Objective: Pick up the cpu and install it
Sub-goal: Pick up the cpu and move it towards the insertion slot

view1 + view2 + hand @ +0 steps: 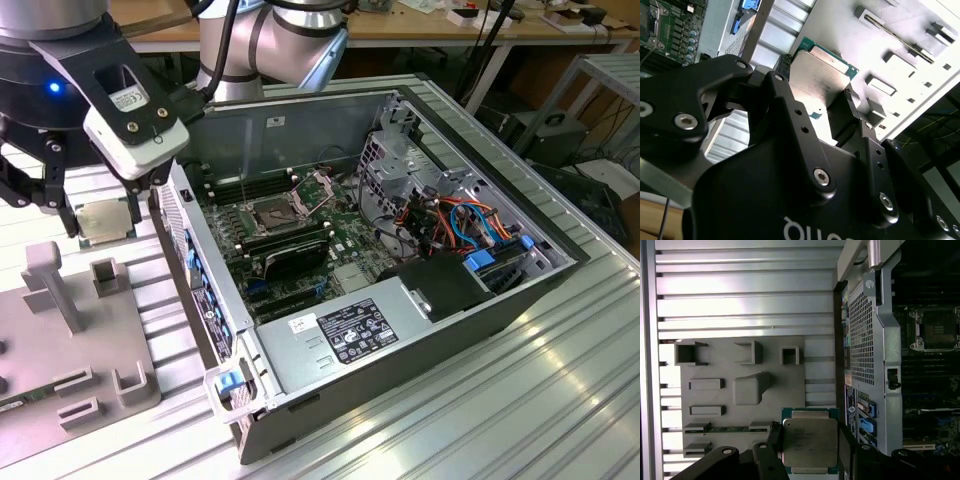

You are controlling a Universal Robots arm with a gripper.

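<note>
We log the gripper point(103, 222) clenched on the cpu point(105, 221) by two opposite edges. The chip is held level, just outside the computer case point(450, 350), well apart from the socket point(272, 212) inside the case.

The small square cpu point(809, 440) has a dull, matt silver-grey metal top edged by green board. The black gripper point(817, 82) clasping it looks satin-smooth, studded with shiny steel screws. The grey fixture plate point(730, 347) is matt plastic, the ribbed table point(740, 305) is brushed aluminium, and the open computer case point(862, 340) is perforated grey sheet metal.
</note>
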